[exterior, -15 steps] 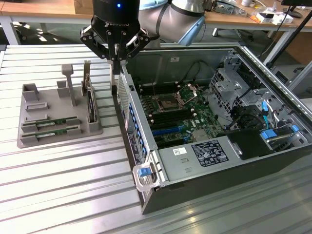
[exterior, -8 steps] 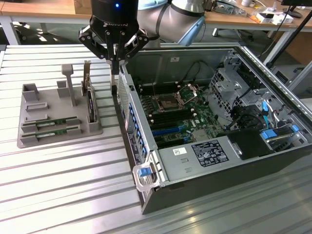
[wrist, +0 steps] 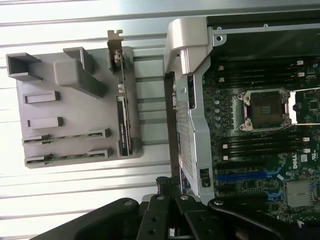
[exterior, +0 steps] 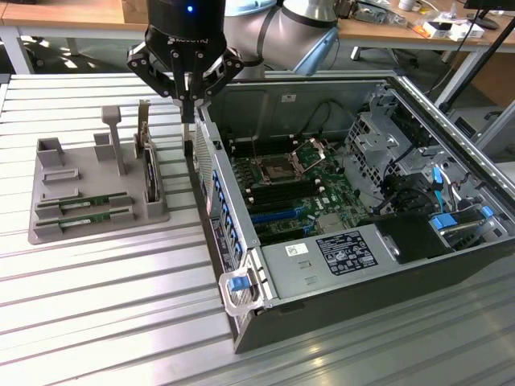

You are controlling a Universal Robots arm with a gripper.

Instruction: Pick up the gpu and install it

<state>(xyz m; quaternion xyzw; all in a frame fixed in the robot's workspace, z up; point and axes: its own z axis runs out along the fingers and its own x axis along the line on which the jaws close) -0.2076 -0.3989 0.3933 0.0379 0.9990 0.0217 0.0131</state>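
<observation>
While the arm reaches in from the far side, wrist pointing straight down, gripper (exterior: 189,137) hanging between grey tray (exterior: 48,232) and open computer case (exterior: 346,318), fingers pressed together, green memory sticks (exterior: 88,200) lying in the tray's near slots, exterior view's left.

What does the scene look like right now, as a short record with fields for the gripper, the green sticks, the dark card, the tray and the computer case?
gripper: shut, above the gap between tray and case, not on either stick
green sticks: two, lying flat in neighbouring tray slots
dark card: standing on edge in the tray
tray: grey, on the slatted table, to the exterior view's left of the case
computer case: open, motherboard exposed
</observation>
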